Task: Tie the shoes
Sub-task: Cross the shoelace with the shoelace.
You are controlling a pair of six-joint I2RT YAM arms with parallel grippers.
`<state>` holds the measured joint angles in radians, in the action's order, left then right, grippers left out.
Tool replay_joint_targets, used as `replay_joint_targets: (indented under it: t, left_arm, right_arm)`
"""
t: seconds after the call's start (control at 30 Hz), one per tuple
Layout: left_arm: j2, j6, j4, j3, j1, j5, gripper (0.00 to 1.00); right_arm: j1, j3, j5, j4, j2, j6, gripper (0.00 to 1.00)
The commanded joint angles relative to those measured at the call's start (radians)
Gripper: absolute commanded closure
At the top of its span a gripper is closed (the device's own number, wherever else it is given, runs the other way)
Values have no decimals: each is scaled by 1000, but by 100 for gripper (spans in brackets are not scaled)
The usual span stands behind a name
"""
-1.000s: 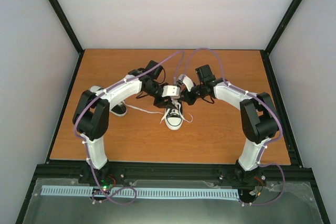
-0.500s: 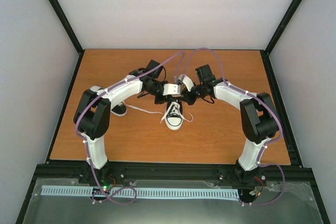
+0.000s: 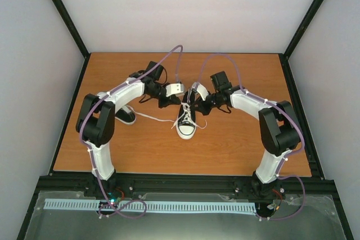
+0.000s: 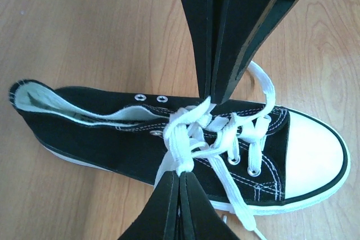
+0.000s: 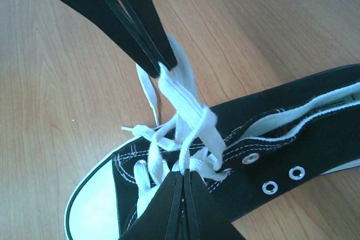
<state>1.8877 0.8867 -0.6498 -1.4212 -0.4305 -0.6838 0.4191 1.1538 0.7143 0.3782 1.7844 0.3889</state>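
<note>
One black shoe [image 3: 186, 123] with a white toe cap lies mid-table, toe toward the arms. It also fills the left wrist view, shoe [image 4: 95, 139], and the right wrist view, shoe [image 5: 315, 133]. My left gripper [image 4: 180, 173] is shut on a loop of white lace [image 4: 183, 139] on one side of the shoe. My right gripper [image 5: 184, 173] is shut on a lace loop [image 5: 188, 108] on the other side. The loops cross over the eyelets between the two grippers. In the top view the left gripper [image 3: 181, 98] and right gripper [image 3: 194, 102] are apart, one on each side of the shoe.
The other shoe [image 3: 126, 115] lies to the left, half hidden under my left arm, with a loose lace [image 3: 154, 118] trailing toward the middle shoe. Black frame rails [image 3: 180, 181] edge the wooden table [image 3: 242, 144]. Purple cables arch above both arms.
My left gripper has shut on the lace loop and drawn back to the left, uncovering more of the middle shoe. The right arm has barely moved.
</note>
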Motion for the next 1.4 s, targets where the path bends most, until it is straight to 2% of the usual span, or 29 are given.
replay_joint_targets:
  t: [0.0, 0.27, 0.33, 0.4, 0.57, 0.73, 0.87, 1.13, 1.27, 1.37]
  left_arm:
    - [45, -29, 13, -16, 5, -29, 99]
    - [117, -28, -5, -60, 14, -26, 99]
    - [125, -26, -5, -61, 15, -37, 96]
    - [128, -16, -12, -62, 14, -52, 88]
    - [123, 59, -40, -83, 15, -52, 46]
    - [79, 241, -63, -61, 11, -54, 27]
    - [83, 311, -1, -10, -36, 21, 24]
    - [127, 218, 72, -79, -56, 23, 23]
    - [135, 216, 79, -81, -63, 14, 26]
    - [148, 216, 77, -83, -68, 12, 32]
  right_arm:
    - [-6, -20, 30, 5, -51, 15, 97]
    - [-6, -46, 33, 7, -59, 22, 97]
    - [-6, -43, 31, 5, -52, 22, 97]
    - [-7, -33, 28, 5, -43, 20, 97]
    - [-6, 1, 24, 14, -24, 22, 97]
    - [-6, 15, 36, 12, -3, 19, 97]
    - [-6, 15, 45, 2, 5, 15, 97]
    - [-7, 17, 55, 2, 9, 18, 97]
    - [-6, 13, 62, -6, 9, 15, 97]
    - [-6, 15, 66, -7, 11, 16, 97]
